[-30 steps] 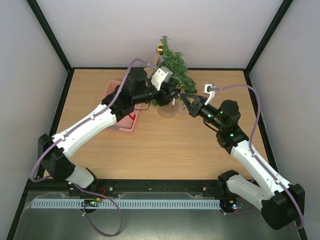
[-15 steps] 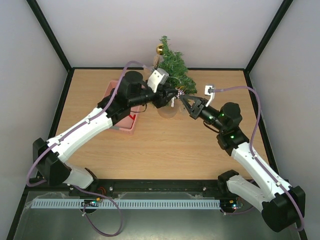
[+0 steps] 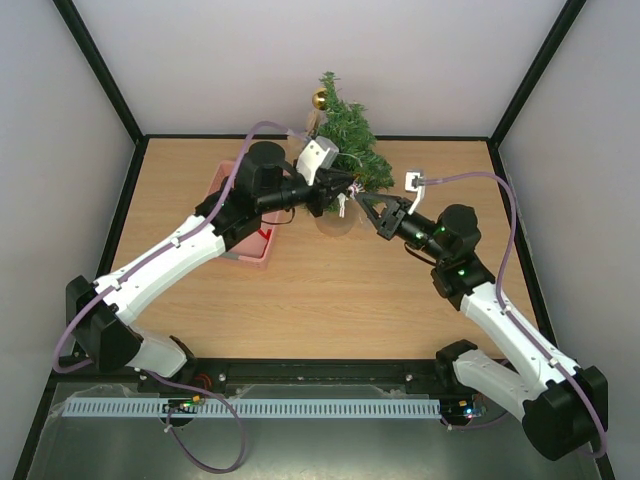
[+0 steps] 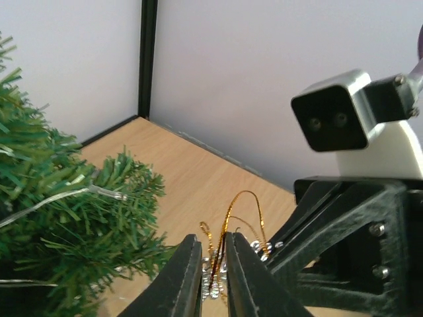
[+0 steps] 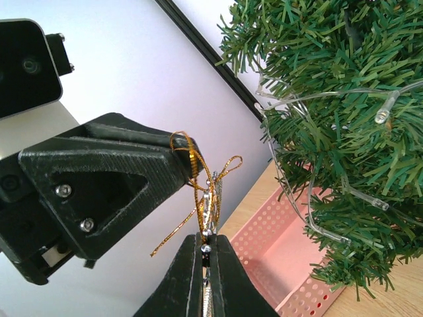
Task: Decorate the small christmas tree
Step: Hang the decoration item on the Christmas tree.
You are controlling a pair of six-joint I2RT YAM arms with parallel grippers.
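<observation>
- Left pincer (image 4: 213, 239) is narrowed to a slit, pinching the gold loop (image 5: 188, 148).
- Right pincer (image 5: 206, 239) is closed tight on the silver ornament (image 5: 210, 201) below that loop.
- Tree (image 3: 350, 135) stands at the counter's (image 3: 330, 300) far edge, just behind both.

The small christmas tree (image 5: 344, 132) looks bristly; gold cord (image 5: 196, 188) glitters; table (image 3: 330, 290) is matt wood.

White-shelled, black-jointed left arm (image 3: 170, 250) and right arm (image 3: 510, 330); mauve cables (image 3: 262, 125); black plastic left gripper (image 4: 213, 254), silver screws (image 5: 64, 191).
</observation>
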